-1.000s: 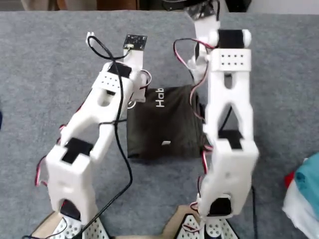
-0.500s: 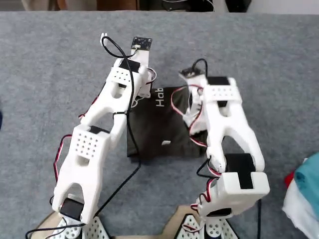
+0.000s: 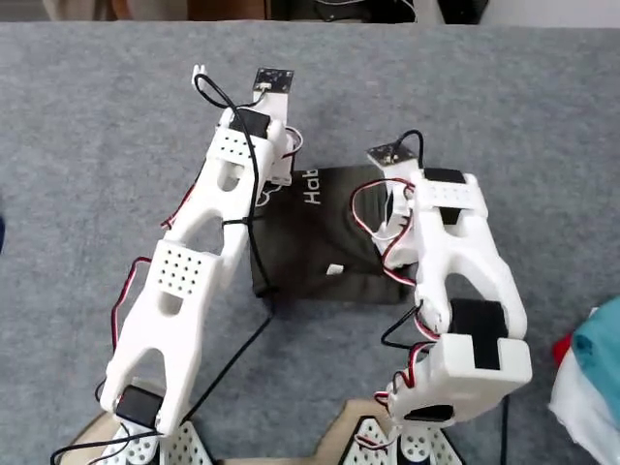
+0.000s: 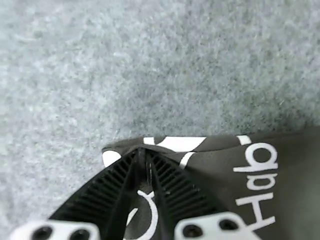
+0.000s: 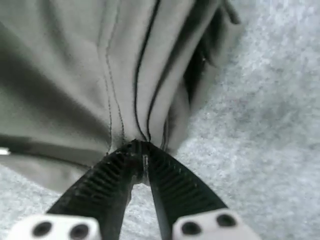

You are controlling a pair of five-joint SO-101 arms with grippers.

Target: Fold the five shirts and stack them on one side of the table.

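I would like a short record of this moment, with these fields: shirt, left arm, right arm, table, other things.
shirt: dark shirt with white lettering, folded, in the middle of the table
left arm: left gripper shut on the shirt's corner beside the lettering
right arm: right gripper shut on bunched folds at the shirt's edge, on the side away from the lettering
table: grey carpet-like surface
other things: pile of clothes, teal, white and red, at the right edge of the high view
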